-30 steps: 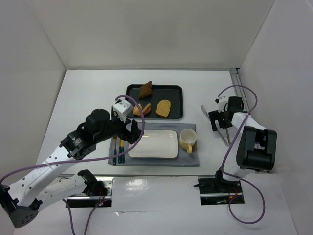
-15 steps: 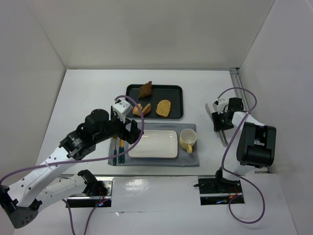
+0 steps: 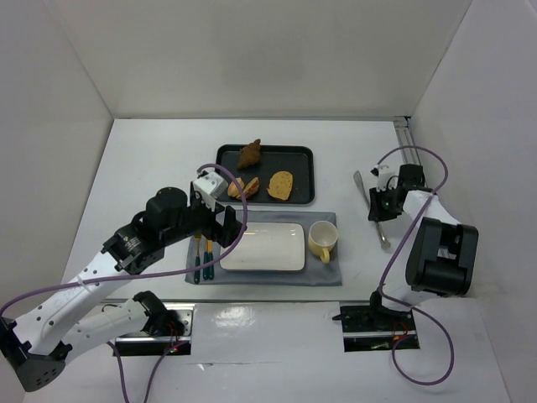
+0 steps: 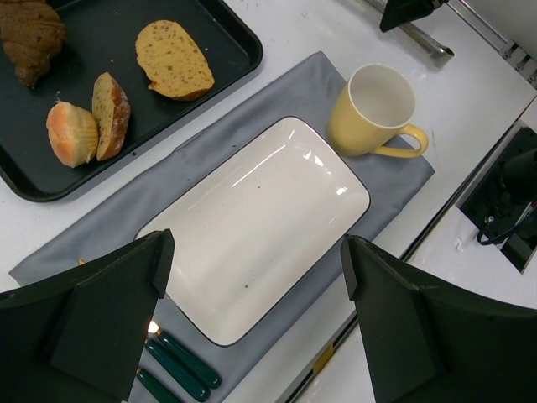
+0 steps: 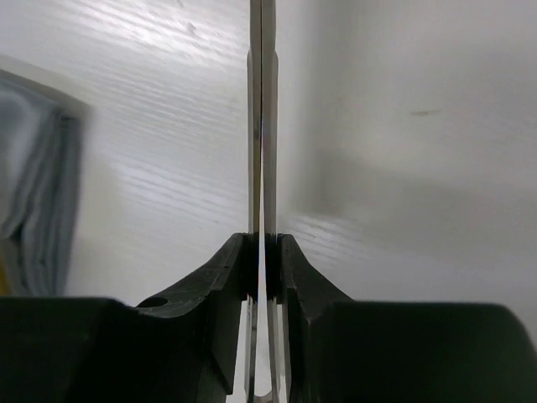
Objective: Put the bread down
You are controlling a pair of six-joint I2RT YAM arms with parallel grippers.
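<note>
Several pieces of bread lie on a black tray (image 3: 298, 154): a dark brown piece (image 3: 249, 154), a split roll (image 3: 243, 185) and a flat slice (image 3: 280, 185). The left wrist view shows the slice (image 4: 174, 59) and the roll (image 4: 71, 133) too. My left gripper (image 3: 226, 227) hangs open over the left end of an empty white rectangular plate (image 4: 252, 218), jaws wide apart (image 4: 256, 260). At the right of the table my right gripper (image 3: 382, 204) is shut on thin metal tongs (image 3: 361, 182), whose two blades (image 5: 262, 126) are pinched together between the fingers (image 5: 263, 256).
The plate rests on a grey mat (image 3: 327, 273) with a yellow mug (image 3: 322, 240) to its right and green-handled cutlery (image 3: 201, 260) to its left. White walls enclose the table, and a metal rail (image 3: 404, 134) runs along the right side.
My right gripper has closed on the tongs, pressing their blades together, and shifted slightly right. The left arm and the bread have not moved.
</note>
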